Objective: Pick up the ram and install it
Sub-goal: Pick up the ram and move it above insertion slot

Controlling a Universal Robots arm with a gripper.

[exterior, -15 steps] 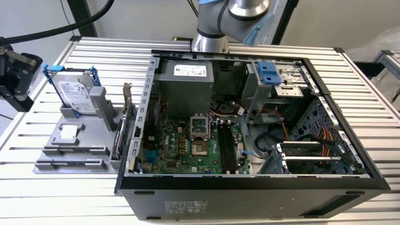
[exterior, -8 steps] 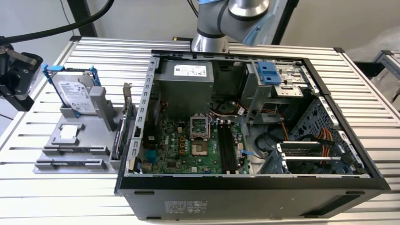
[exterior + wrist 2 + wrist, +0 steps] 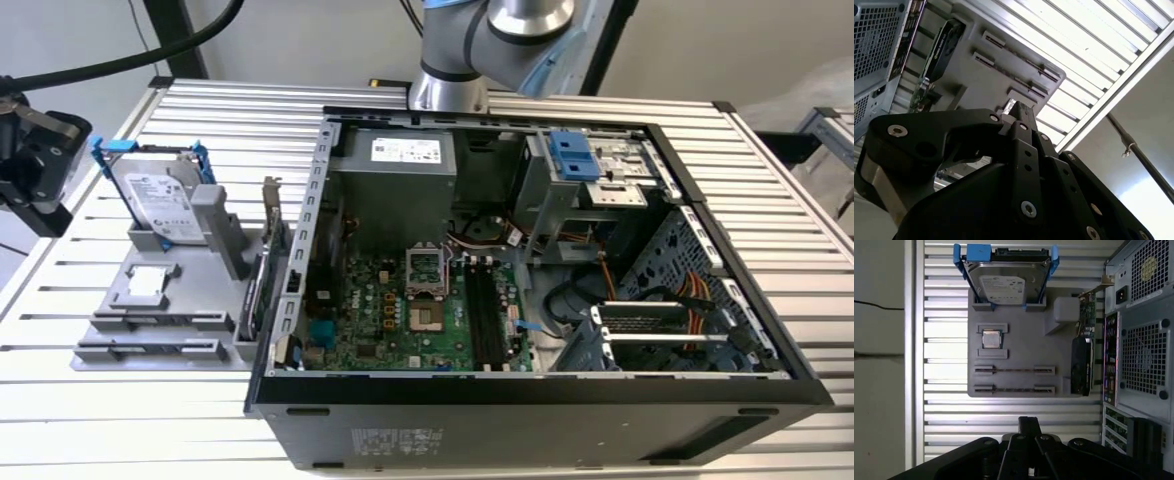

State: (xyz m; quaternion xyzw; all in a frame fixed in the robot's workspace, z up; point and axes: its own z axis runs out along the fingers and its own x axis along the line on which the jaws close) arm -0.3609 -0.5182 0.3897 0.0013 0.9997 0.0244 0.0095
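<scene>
Grey holder (image 3: 180, 300) sits on the slatted table (image 3: 267, 100) in the exterior view, just beside the open computer case (image 3: 534, 420), with a hard drive (image 3: 160, 195) propped on it. In the second wrist view the gripper (image 3: 1019, 109) has its fingers closed on each other. In the first wrist view it hangs near the holder's two long slots (image 3: 1014, 370); where the ram lies I cannot tell

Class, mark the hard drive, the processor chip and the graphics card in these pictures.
hard drive (image 3: 1006, 287): first wrist view, on its labelled top face.
processor chip (image 3: 991, 339): first wrist view, on its metal lid.
graphics card (image 3: 1081, 365): first wrist view, on its black cover.
</scene>
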